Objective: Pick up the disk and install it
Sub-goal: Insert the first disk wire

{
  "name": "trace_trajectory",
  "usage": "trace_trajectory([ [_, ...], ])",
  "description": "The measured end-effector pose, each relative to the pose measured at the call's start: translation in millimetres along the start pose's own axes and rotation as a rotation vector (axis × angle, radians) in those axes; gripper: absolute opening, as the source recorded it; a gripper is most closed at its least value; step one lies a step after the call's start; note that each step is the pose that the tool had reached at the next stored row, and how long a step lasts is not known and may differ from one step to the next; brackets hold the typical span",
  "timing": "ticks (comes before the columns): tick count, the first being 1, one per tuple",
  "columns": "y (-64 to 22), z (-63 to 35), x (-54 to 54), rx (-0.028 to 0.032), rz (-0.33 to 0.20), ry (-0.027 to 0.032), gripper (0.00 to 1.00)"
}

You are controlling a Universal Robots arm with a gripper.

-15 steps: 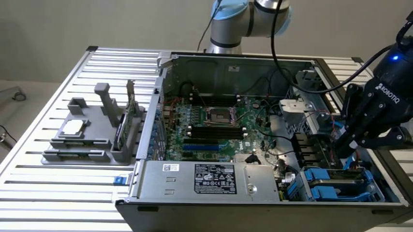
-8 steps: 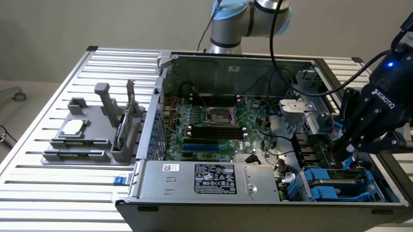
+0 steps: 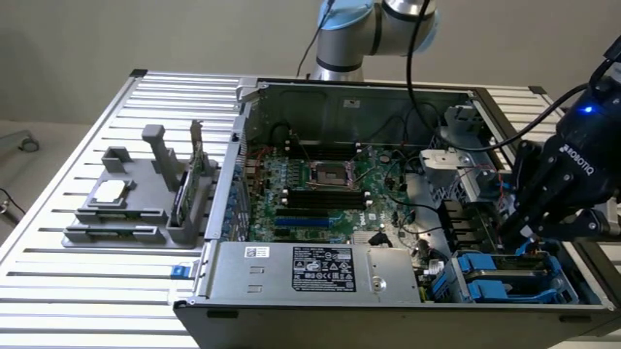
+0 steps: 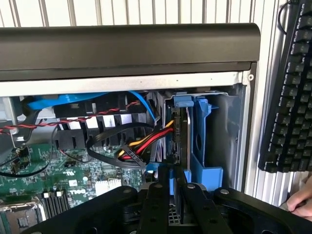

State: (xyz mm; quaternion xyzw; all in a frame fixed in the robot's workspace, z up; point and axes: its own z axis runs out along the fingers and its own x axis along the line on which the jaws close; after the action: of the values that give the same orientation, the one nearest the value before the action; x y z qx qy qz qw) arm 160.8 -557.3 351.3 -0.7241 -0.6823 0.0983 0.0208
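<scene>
An open computer case (image 3: 388,94) is seen lying on a slatted metal surface (image 3: 78,145), its green circuit board (image 3: 330,196) exposed and a grey metal box (image 3: 321,273) set along the near edge. A grey holder (image 3: 136,203) with parts is placed on the surface at the exterior view's left. At the case's near corner on the exterior view's right, the black robot hand (image 3: 529,243) is lowered over a blue bay (image 3: 510,280). The disk (image 4: 179,131) is gripped edge-on between the narrowly set fingers (image 4: 156,204), partly inside the bay. A black keyboard (image 4: 287,87) is seen beside the case.
</scene>
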Motion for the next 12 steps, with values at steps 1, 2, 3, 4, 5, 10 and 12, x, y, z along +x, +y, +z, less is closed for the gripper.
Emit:
trace_trajectory([
  [1,0.7,0.7,-0.7,0.0001,-0.001,0.0026,0.16],
  [2,1.4,1.4,-1.2,0.0003,-0.001,0.0050,0.16],
  [3,2.1,2.0,-1.7,0.0004,-0.001,0.0075,0.16],
  [4,2.8,2.5,-2.2,0.0005,-0.002,0.0100,0.16],
  [5,3.5,3.1,-2.7,0.0006,-0.002,0.0126,0.16],
  [10,7.2,6.1,-6.4,0.0013,-0.004,0.0246,0.16],
  [12,8.4,7.5,-8.5,0.0014,-0.005,0.0283,0.16],
])
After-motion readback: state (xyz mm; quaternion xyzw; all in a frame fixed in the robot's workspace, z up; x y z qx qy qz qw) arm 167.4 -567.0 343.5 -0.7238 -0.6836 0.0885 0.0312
